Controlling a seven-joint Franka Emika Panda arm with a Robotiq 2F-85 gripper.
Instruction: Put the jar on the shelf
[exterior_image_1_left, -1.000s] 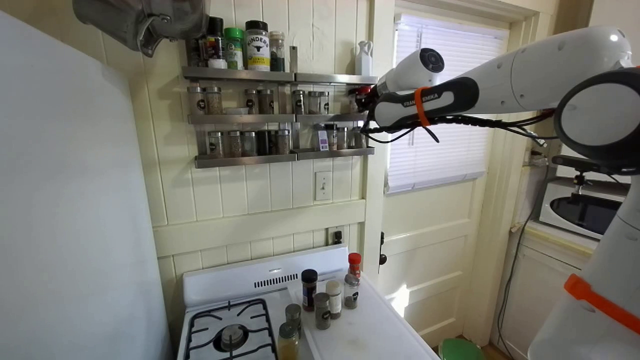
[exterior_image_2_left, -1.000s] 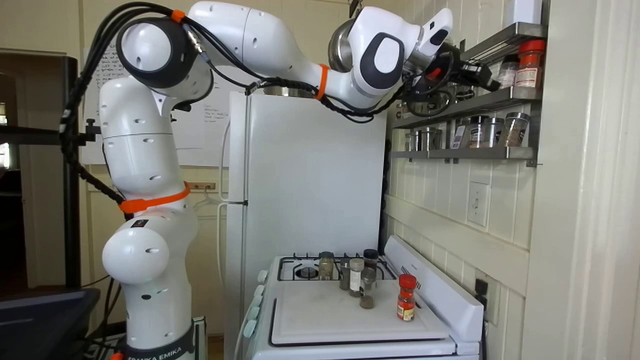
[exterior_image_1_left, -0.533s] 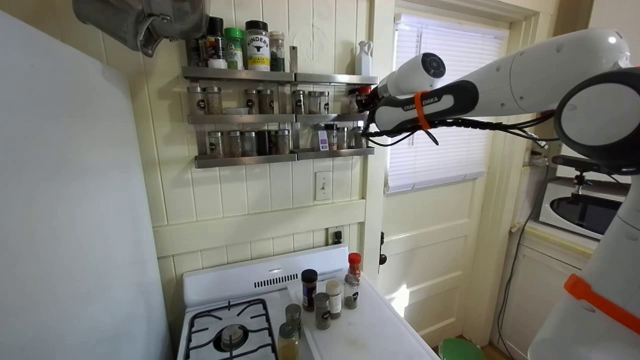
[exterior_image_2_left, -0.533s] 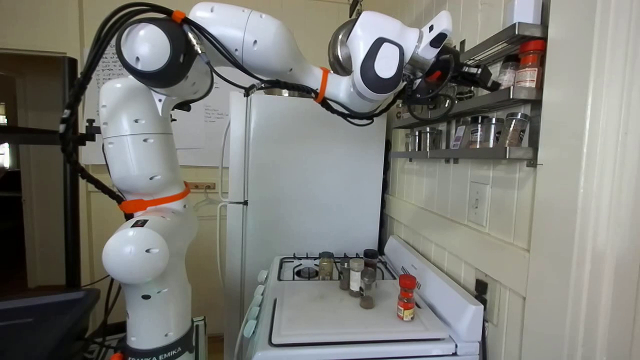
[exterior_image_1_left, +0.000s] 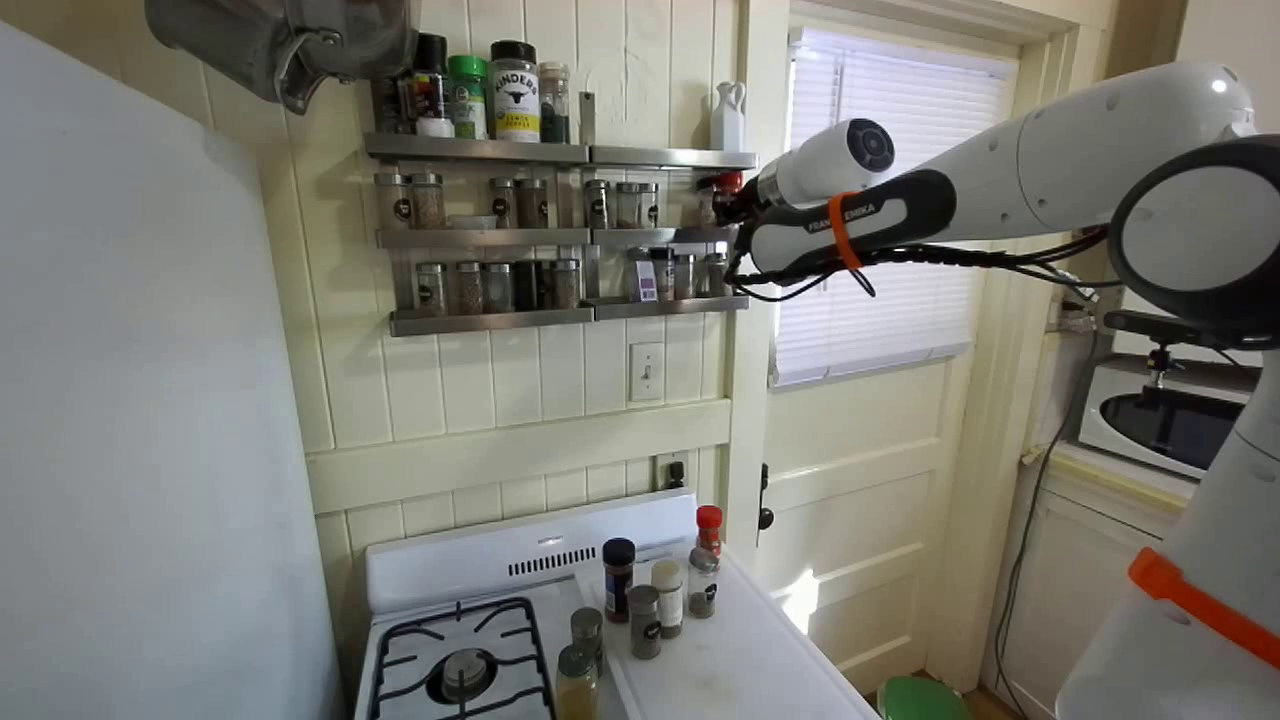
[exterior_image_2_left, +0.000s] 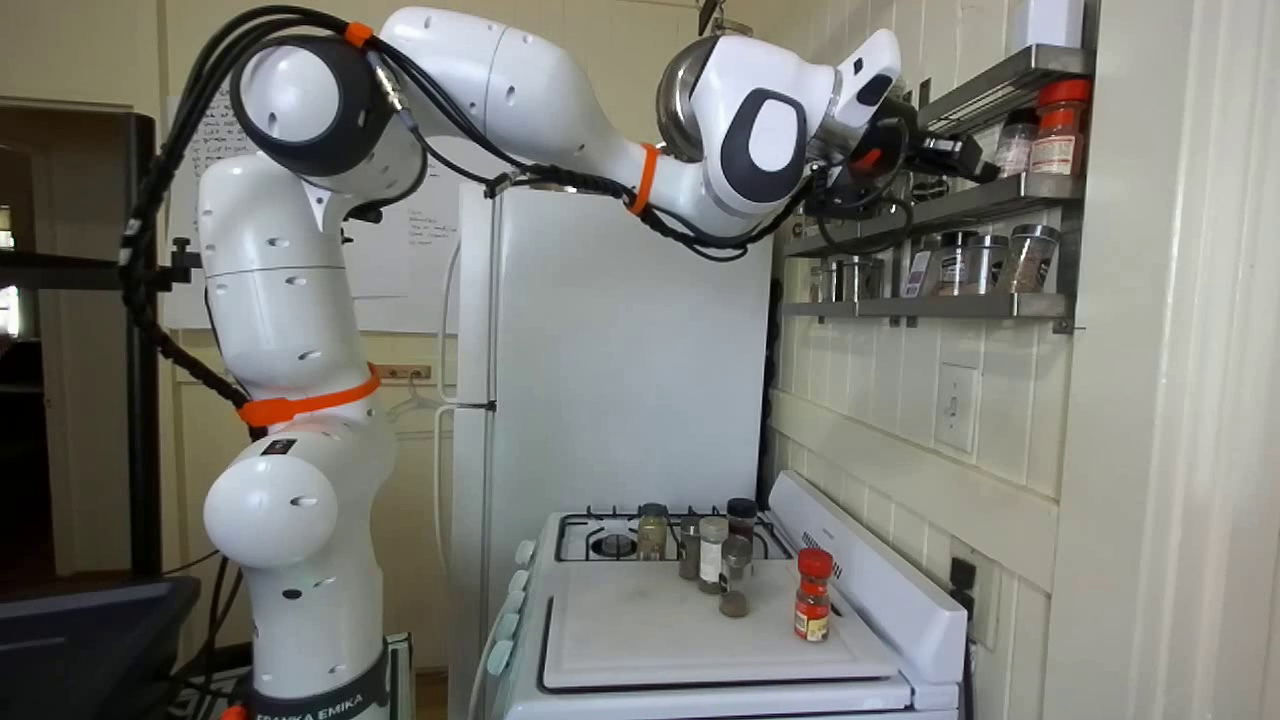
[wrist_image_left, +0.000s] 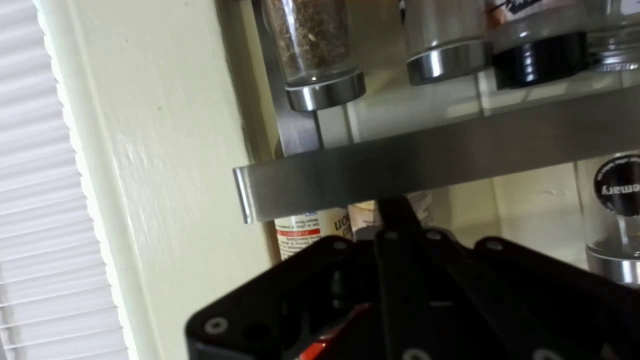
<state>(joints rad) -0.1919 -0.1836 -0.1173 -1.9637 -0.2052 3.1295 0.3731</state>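
The shelf is the silver wall rack, whose middle right rail shows in both exterior views (exterior_image_1_left: 660, 237) (exterior_image_2_left: 1000, 198) and in the upside-down wrist view (wrist_image_left: 350, 172). A small dark-lidded jar (exterior_image_2_left: 1015, 148) with a pinkish label stands on this tier, left of a red-capped jar (exterior_image_2_left: 1058, 135). Both show partly behind the rail in the wrist view, the small jar (wrist_image_left: 363, 215) and the red-capped one (wrist_image_left: 300, 234). My gripper (exterior_image_2_left: 985, 168) is just in front of the small jar. In the wrist view its fingers (wrist_image_left: 399, 215) are together with nothing between them. Whether they touch the jar is hidden.
The top tier (exterior_image_2_left: 1040, 60) is close above my gripper. The lower tier (exterior_image_2_left: 980, 307) holds several jars. More jars (exterior_image_1_left: 645, 620) stand on the white stove (exterior_image_2_left: 700, 640) below. A door frame (wrist_image_left: 165, 175) borders the rack. A metal pot (exterior_image_1_left: 340, 40) hangs nearby.
My wrist and forearm have sunk a little, while the fingertips stay at about the same place in front of the small jar. The jars have not visibly moved.
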